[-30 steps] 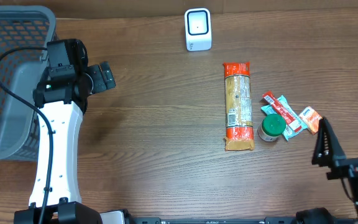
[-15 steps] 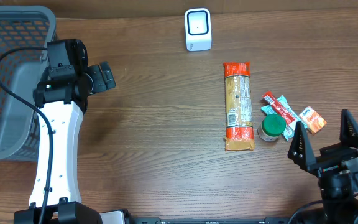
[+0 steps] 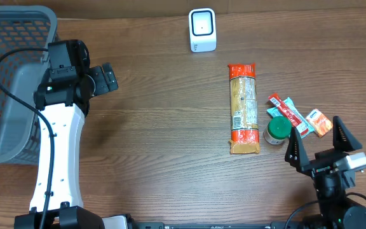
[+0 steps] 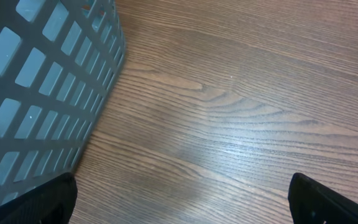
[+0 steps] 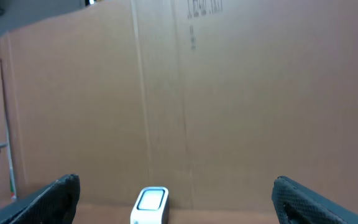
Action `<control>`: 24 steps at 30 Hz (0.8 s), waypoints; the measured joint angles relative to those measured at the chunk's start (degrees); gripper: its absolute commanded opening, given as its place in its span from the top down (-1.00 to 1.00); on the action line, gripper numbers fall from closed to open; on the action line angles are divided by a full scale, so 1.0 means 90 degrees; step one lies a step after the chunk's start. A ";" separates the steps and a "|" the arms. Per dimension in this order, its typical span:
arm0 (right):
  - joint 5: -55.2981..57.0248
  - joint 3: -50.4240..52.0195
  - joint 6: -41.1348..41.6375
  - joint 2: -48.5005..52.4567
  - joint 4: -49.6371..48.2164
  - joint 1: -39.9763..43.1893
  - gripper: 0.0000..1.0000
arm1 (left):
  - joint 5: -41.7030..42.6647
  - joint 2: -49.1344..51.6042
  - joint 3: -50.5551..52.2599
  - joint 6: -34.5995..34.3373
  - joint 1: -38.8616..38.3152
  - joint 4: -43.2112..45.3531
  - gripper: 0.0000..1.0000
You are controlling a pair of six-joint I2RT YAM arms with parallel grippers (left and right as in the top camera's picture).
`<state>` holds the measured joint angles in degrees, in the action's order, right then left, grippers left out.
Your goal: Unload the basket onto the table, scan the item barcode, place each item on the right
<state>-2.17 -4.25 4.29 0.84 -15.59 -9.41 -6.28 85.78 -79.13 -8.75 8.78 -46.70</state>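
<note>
A long orange-ended pasta packet (image 3: 244, 108) lies flat right of centre in the overhead view, its white label facing up. The white barcode scanner (image 3: 203, 30) stands at the far edge, and it shows small in the right wrist view as scanner (image 5: 151, 206). My right gripper (image 3: 316, 143) hovers near the front right, open and holding nothing, just in front of the small items. Its fingers (image 5: 48, 198) frame the scanner from afar. My left gripper (image 3: 97, 79) is open beside the basket, and its fingertips (image 4: 42, 200) stand over bare wood.
A grey mesh basket (image 3: 11, 83) fills the far left, and its wall (image 4: 36, 93) is close to my left fingers. A green-lidded jar (image 3: 277, 130), red and teal sachets (image 3: 290, 113) and an orange sachet (image 3: 319, 122) lie right of the packet. A cardboard wall (image 5: 185, 93) backs the table.
My right arm has swung in from the right edge toward the left and turned its open fingers toward the far side. The left arm and the items have not moved.
</note>
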 measured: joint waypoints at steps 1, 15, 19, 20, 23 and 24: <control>-0.0005 0.0073 0.0000 0.0000 0.0002 0.0000 -1.00 | 0.0002 0.0000 0.0000 0.0000 0.0000 -0.0005 -1.00; -0.0056 0.0355 0.0019 -0.0022 0.2193 0.0000 -1.00 | 0.0002 0.0000 0.0000 0.0000 0.0000 -0.0002 -1.00; -0.0051 0.0355 0.0017 -0.0022 0.2283 0.0015 -1.00 | 0.0000 0.0000 0.0000 0.0000 0.0000 -0.0002 -1.00; -0.0058 0.0355 0.0015 -0.0022 0.2280 0.0046 -1.00 | 0.0000 0.0000 0.0000 0.0000 0.0000 -0.0002 -1.00; -0.0053 0.0355 0.0019 -0.0022 0.2278 0.0134 -1.00 | 0.0000 0.0000 0.0000 0.0000 0.0000 -0.0002 -1.00; -0.0053 0.0355 0.0019 -0.0022 0.2283 0.0143 -1.00 | 0.0000 0.0000 0.0000 0.0000 0.0000 -0.0002 -1.00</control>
<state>-2.66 -1.06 4.47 0.64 4.95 -8.12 -6.28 85.78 -79.13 -8.75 8.78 -46.72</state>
